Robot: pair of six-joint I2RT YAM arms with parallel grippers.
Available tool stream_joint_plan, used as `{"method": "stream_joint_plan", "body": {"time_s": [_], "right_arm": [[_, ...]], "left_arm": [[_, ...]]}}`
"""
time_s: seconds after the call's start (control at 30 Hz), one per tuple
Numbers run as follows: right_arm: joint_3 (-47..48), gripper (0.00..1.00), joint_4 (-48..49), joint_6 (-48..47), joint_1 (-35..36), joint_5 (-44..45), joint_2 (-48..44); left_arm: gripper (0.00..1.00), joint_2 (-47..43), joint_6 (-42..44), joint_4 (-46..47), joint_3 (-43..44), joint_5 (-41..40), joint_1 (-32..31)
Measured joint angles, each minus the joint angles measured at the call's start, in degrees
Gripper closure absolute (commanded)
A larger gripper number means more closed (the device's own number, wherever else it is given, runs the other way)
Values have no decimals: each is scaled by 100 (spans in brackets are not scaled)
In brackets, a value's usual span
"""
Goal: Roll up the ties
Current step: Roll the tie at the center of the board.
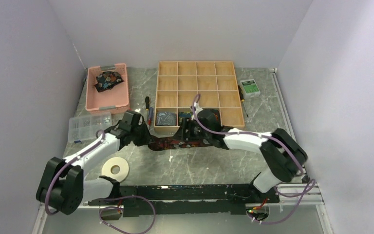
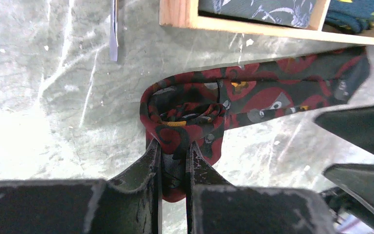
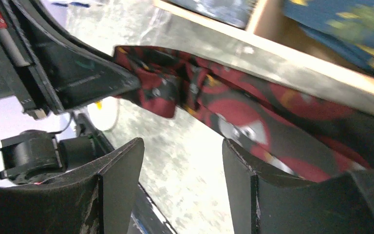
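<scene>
Maroon floral tie (image 2: 272, 90) lies on the marble surface (image 2: 53, 97); left tool (image 2: 173, 148) pinches its rolled end, right tool (image 3: 182, 146) stands spread near the flat length.

Overhead view was set high behind the arm bases and faced down over the whole table (image 1: 199, 163). Left wrist view looked from very near, past the left gripper (image 2: 173, 145) at 6 o'clock, toward the tie (image 2: 263, 92) and the wooden tray (image 2: 253, 27) at 12 o'clock. Right wrist view sat low, near and tilted, with the right gripper (image 3: 182, 142) at 6 o'clock. All three shared the tie and the tray's front wall.
</scene>
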Motion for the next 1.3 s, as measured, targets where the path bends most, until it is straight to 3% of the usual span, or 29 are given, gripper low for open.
{"method": "stream_joint_plan", "body": {"time_s": [0.4,0.73,0.97,1.1,1.3], "right_arm": [[-1541,36,-1123,-485,-625,1228,-2433],[-1941,36,-1384,-632,-975,1340,-3139],[-2068,36,-1591,-671,-1139,1327,-3412],[-2085,36,-1591,-704,-1191,1318,-3477],[-2098,36,-1591,-708,-1231,1311,-3440]], "left_arm": [[97,2382,44,-2820,2752,-2951,-1687],[97,4511,-584,-4957,4996,-4564,-2767],[97,5300,-737,-5648,5794,-4868,-3161],[83,5320,-734,-5626,5886,-4765,-3276],[70,5320,-664,-5224,5884,-4323,-3434]]}}
